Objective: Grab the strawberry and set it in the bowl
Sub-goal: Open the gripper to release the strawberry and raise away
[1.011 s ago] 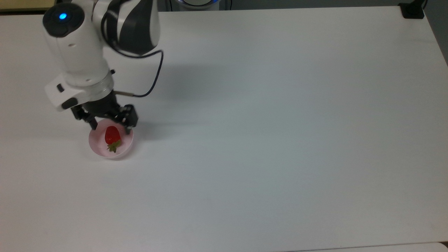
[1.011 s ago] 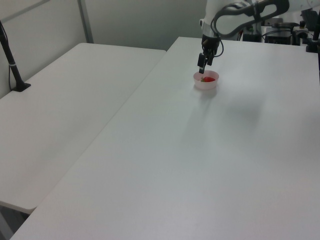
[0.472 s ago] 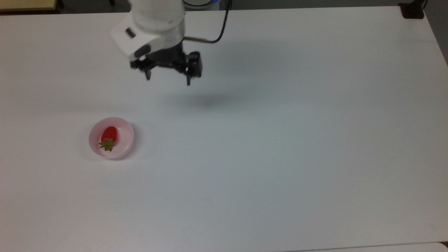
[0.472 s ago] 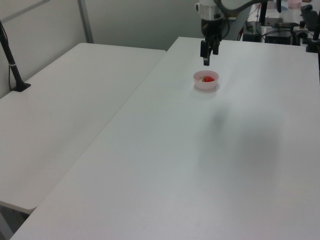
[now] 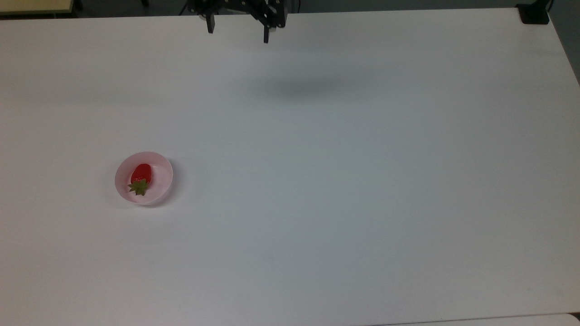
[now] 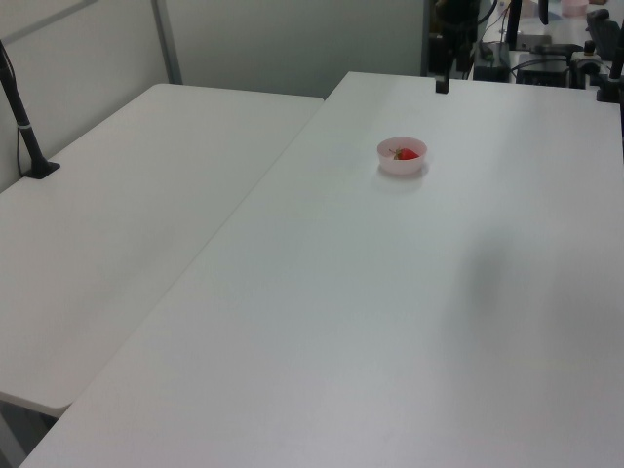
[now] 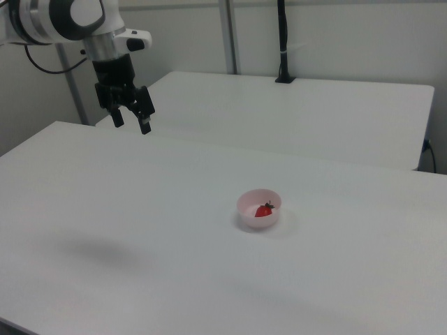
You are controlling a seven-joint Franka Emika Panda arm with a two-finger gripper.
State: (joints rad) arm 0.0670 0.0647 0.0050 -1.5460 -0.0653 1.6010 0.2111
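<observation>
Once released, strawberry in bowl

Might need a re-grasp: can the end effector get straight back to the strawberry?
Probably yes: the strawberry lies uncovered in the bowl, and the open end effector has only bare table between.

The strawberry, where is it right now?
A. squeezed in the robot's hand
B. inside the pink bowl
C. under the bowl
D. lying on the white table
B: the strawberry lies inside the pink bowl, and the robot's hand is open and far away from it.
</observation>
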